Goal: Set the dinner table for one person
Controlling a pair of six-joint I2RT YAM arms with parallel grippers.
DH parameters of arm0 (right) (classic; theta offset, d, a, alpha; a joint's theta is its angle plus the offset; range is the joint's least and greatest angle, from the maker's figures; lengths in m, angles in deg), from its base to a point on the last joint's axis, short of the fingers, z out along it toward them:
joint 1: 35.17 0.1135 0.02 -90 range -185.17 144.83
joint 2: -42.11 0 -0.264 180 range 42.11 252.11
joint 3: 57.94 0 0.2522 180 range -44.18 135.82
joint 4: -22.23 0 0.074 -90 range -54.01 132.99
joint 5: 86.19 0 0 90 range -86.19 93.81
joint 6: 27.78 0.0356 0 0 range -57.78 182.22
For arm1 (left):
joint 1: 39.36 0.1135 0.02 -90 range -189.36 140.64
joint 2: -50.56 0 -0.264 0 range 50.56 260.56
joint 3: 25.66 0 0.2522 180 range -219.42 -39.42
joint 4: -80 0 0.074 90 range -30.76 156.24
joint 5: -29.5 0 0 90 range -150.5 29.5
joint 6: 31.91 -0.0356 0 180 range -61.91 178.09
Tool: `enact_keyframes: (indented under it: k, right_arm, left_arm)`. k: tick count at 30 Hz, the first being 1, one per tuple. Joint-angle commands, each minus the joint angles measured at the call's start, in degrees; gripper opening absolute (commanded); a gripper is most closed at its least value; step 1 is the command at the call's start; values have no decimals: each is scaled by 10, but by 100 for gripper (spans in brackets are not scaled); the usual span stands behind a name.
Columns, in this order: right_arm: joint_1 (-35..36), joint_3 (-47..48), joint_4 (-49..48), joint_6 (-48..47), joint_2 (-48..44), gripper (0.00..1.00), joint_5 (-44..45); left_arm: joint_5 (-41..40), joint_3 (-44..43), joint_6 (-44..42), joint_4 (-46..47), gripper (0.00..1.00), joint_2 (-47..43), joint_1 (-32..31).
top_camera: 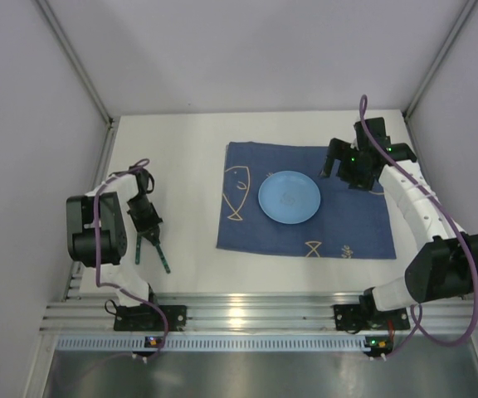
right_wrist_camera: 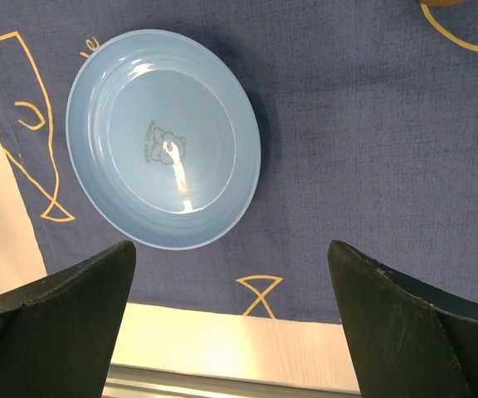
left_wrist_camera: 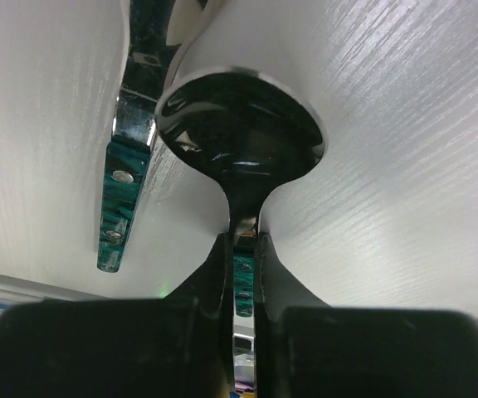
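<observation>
The white dinner table (top_camera: pixel 181 141) carries a dark blue fish-print cloth (top_camera: pixel 355 224) with a light blue plate (top_camera: pixel 290 197) on it. At the left, my left gripper (top_camera: pixel 147 220) is shut on the green handle of a spoon (left_wrist_camera: pixel 239 124), whose shiny bowl points away over the white top. A second green-handled utensil (left_wrist_camera: pixel 125 178) lies just left of the spoon. My right gripper (top_camera: pixel 343 166) hovers open over the cloth's far right part. The plate (right_wrist_camera: pixel 164 137) lies ahead of its fingers, and nothing is between them.
A ribbed aluminium rail (top_camera: pixel 247 311) runs along the near edge by the arm bases. Grey walls close in the table at left, right and back. The two green handles (top_camera: pixel 163 257) lie on bare white top left of the cloth.
</observation>
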Motion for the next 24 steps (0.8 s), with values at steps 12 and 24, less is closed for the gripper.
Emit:
enact_keyframes:
  k: [12,24]
  right_arm:
    - [2,23,-20,-13,3,100,24]
    - [-28,50,54,37,-59,100,157]
  left_arm:
    - [-15,-276,12,-51,0,28,-126]
    - [370,-548,179,327,0,236,-380]
